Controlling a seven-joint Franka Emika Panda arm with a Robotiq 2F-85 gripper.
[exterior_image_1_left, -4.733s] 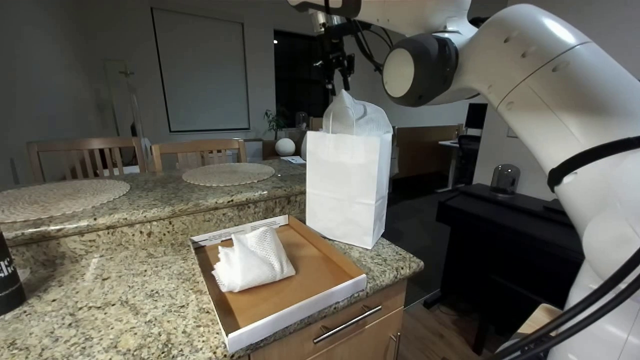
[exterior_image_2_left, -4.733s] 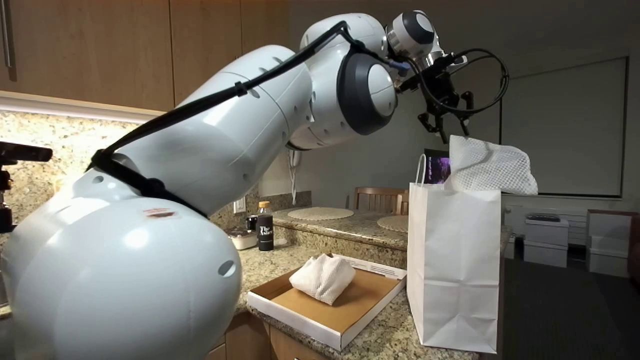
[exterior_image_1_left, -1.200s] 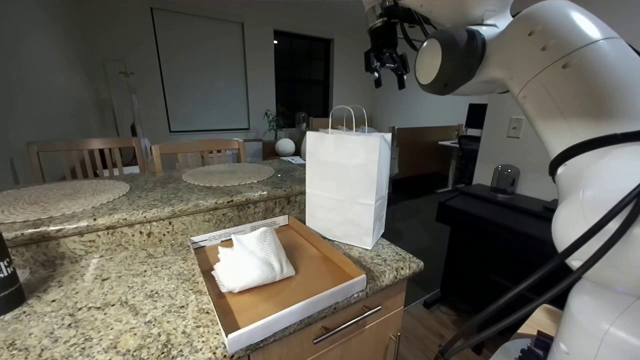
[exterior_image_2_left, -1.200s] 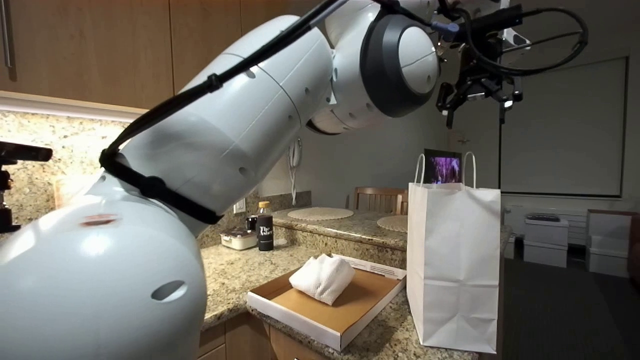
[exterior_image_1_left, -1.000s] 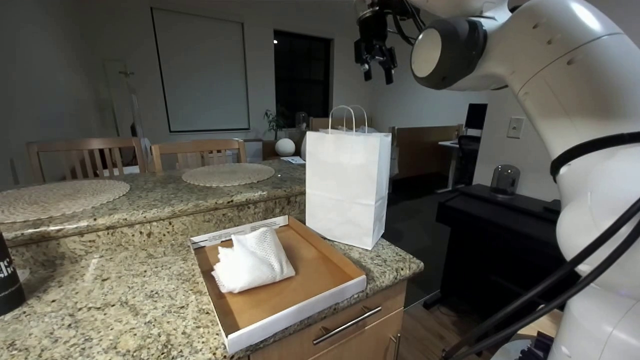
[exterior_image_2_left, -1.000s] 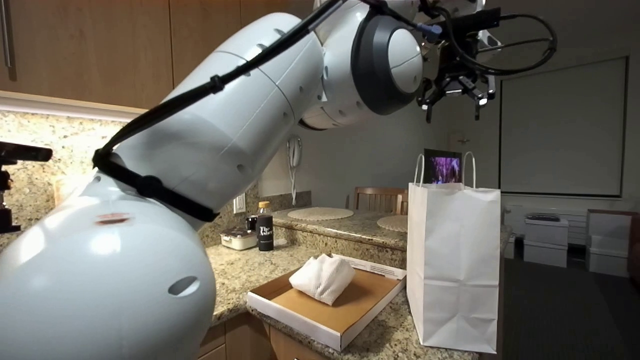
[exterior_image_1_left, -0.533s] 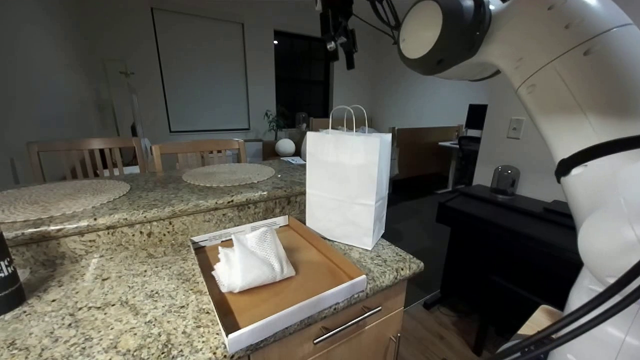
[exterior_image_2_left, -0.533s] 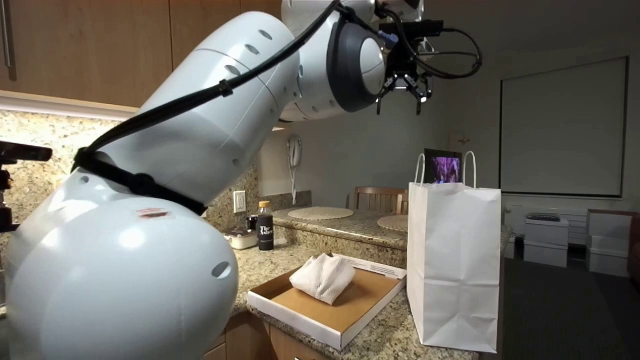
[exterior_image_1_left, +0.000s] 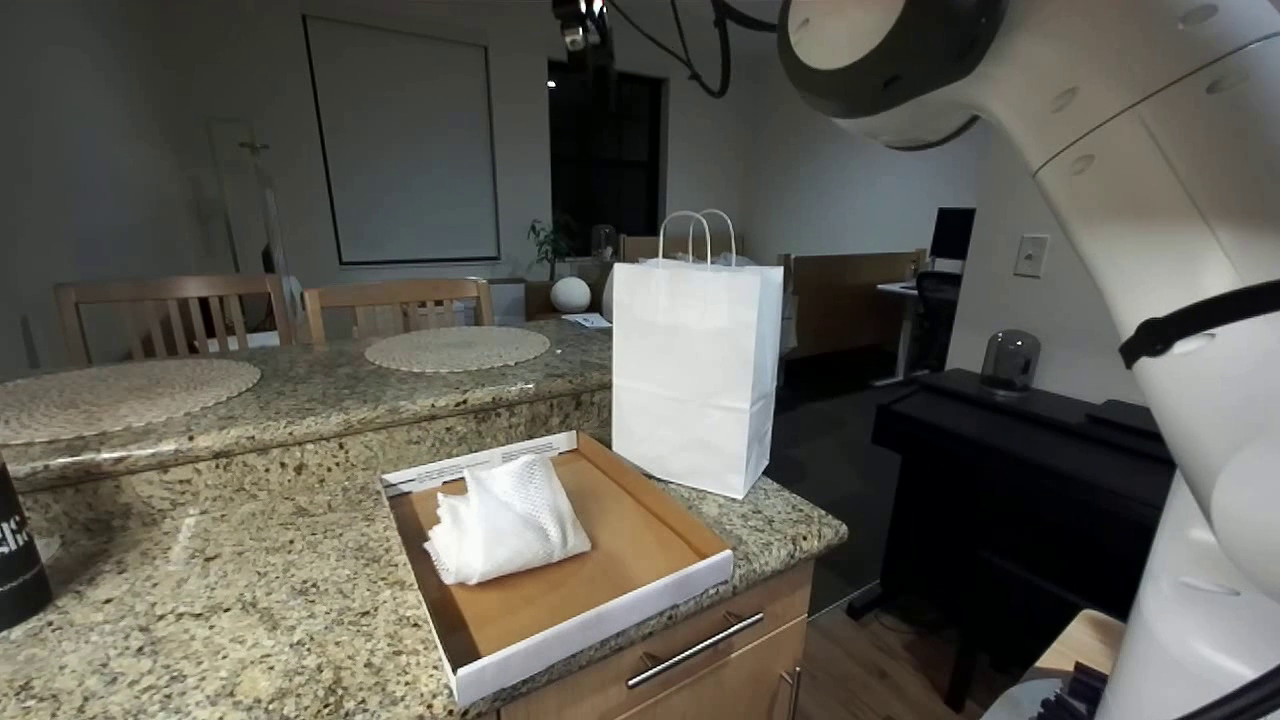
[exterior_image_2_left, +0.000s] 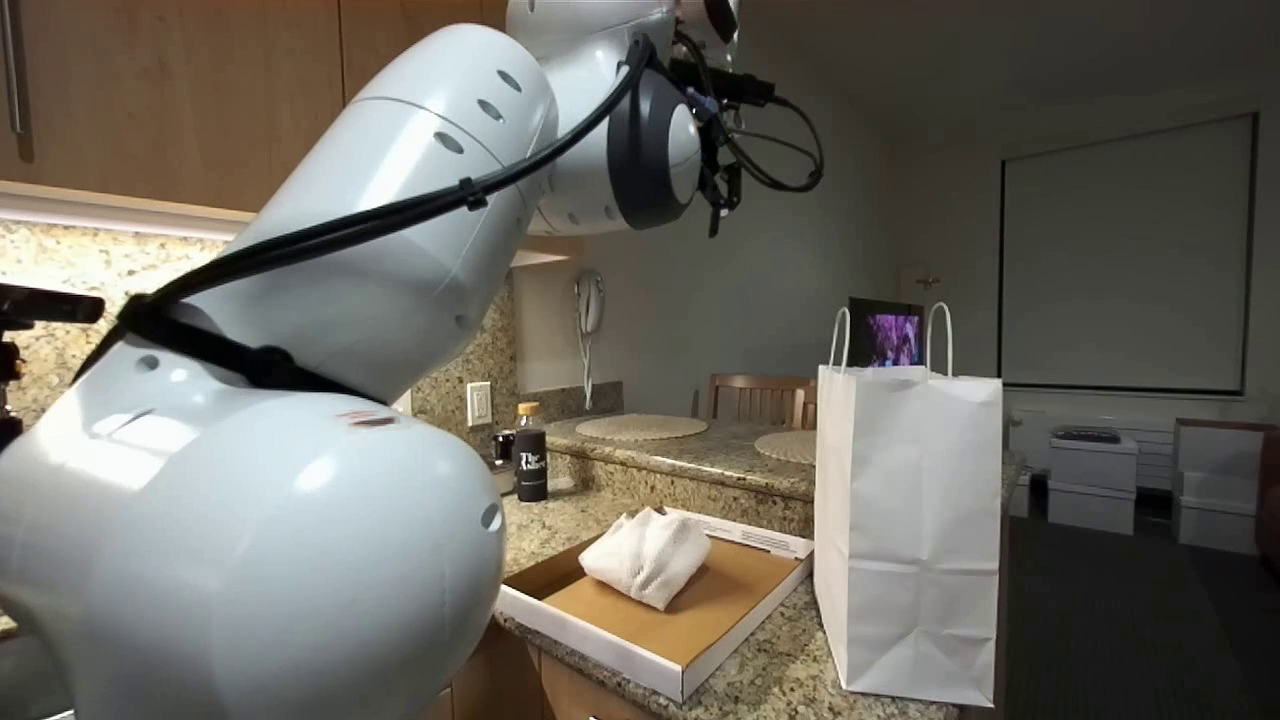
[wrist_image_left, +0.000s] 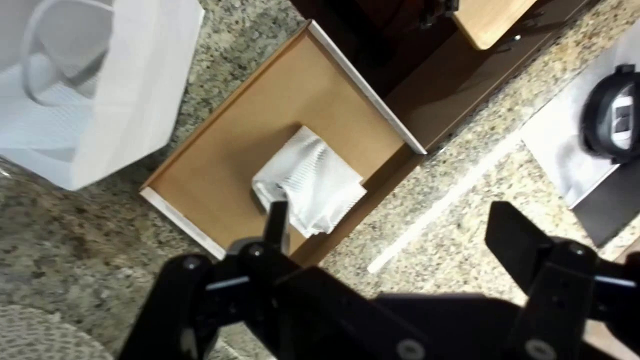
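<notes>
Dim light is filling the room, and chairs (exterior_image_1_left: 395, 292) are standing beyond the counter (exterior_image_1_left: 250, 610). On its lower level a tray (exterior_image_1_left: 640, 540) is lying by the corner, with a white wad (exterior_image_1_left: 515, 525) resting inside. A bag (exterior_image_1_left: 690, 370) is standing upright just beside the tray, and the wrist view is showing white mesh (wrist_image_left: 45, 110) down in it.

Up high, the pincer (wrist_image_left: 390, 220) is hanging with its fingers (wrist_image_left: 515, 240) wide apart, holding nothing. Looking down from the wrist, I'm finding the wad at about 10 o'clock from the pincer, and that offset is mattering most. One finger is overlapping the wad's edge there, yet both exterior views are showing the pincer well above, so they aren't touching. Its long axis is barely declaring itself: the wad is looking almost as broad as long, perhaps stretching from half past 10 to half past 4, slanting across the fingers' 9-to-3 line. Farther out, also near 10, the bag is sitting beyond the wad. Only one arm (exterior_image_2_left: 430, 130) is working here, so no other is nearer
</notes>
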